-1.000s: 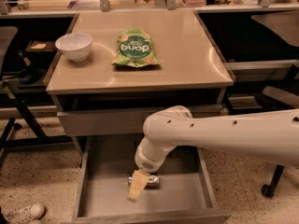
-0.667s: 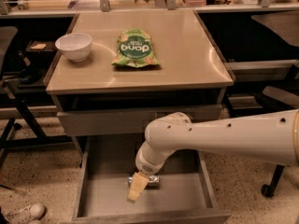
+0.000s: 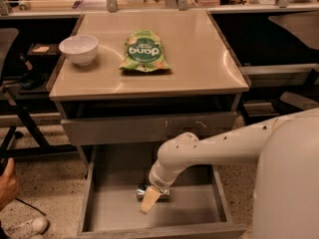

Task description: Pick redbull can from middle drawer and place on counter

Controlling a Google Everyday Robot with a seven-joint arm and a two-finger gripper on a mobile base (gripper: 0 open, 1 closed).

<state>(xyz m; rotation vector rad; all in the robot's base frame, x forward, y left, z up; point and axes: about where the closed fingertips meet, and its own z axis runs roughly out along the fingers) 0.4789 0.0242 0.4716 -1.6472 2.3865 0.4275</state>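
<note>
Far left edge, low: a person's hand (image 3: 7,184), and a light shoe (image 3: 27,227) on the speckled floor below it.

Upper left: white bowl (image 3: 79,48) upright on the counter (image 3: 199,73), near its left edge. Right of the bowl and well apart from it, a green snack bag (image 3: 144,57) lies flat, about mid-counter. The rest of the beige top shows a glossy sheen.

Under the counter, a grey drawer front (image 3: 149,128) with small light scratches, only slightly out.

Lower centre: the middle drawer (image 3: 109,210) is pulled well out, its floor in view. The redbull can (image 3: 141,191) lies on its side on the drawer floor, about midway across, long axis running left-right. Only its ends show past the gripper.

The gripper (image 3: 149,199) is down inside the drawer, directly over the can and overlapping it, with its tan end slanting down-left. Whether it is open or closed on the can cannot be told.

From the gripper the white arm (image 3: 214,148) rises, bends, and runs right to a bulky white body filling the lower right corner.

Upper right: dark bench shelving (image 3: 269,39) beside the counter.
</note>
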